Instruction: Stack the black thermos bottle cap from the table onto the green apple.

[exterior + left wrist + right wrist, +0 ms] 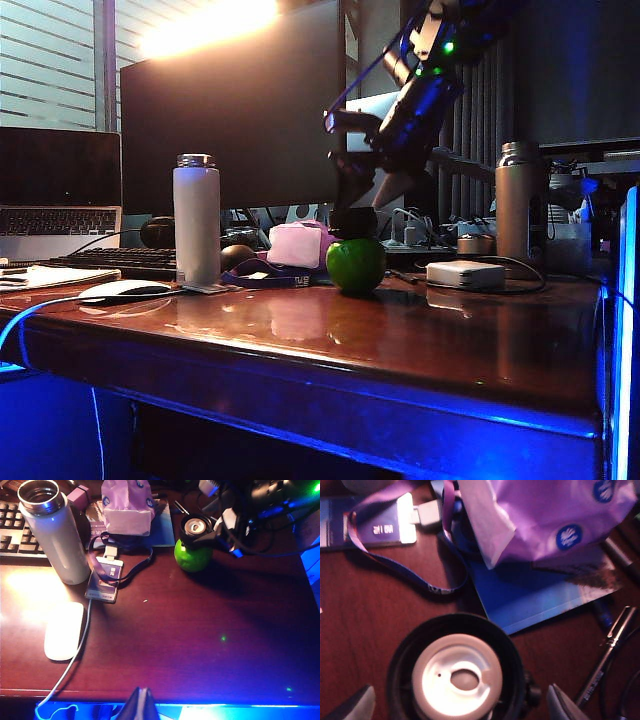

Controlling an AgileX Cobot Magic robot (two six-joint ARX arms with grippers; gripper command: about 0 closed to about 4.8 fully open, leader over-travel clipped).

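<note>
The green apple (356,265) sits on the table (420,340) near the middle, just in front of the monitor. The black thermos bottle cap (353,222) rests on top of it, tan face up (194,527). My right gripper (462,707) hangs over the cap and is open. Its fingertips (357,705) stand apart from the cap (457,675) on both sides, and the apple is hidden beneath in this view. From the left wrist view the apple (192,559) shows below the cap. My left gripper (142,700) is shut and empty over the table's front edge.
A white thermos bottle (196,220) stands left of the apple, with a card on a lanyard (102,580) at its foot and a white mouse (125,290) nearer the edge. A pink tissue pack (295,245) lies behind the apple. A metal bottle (518,205) and white adapter (465,274) are at right.
</note>
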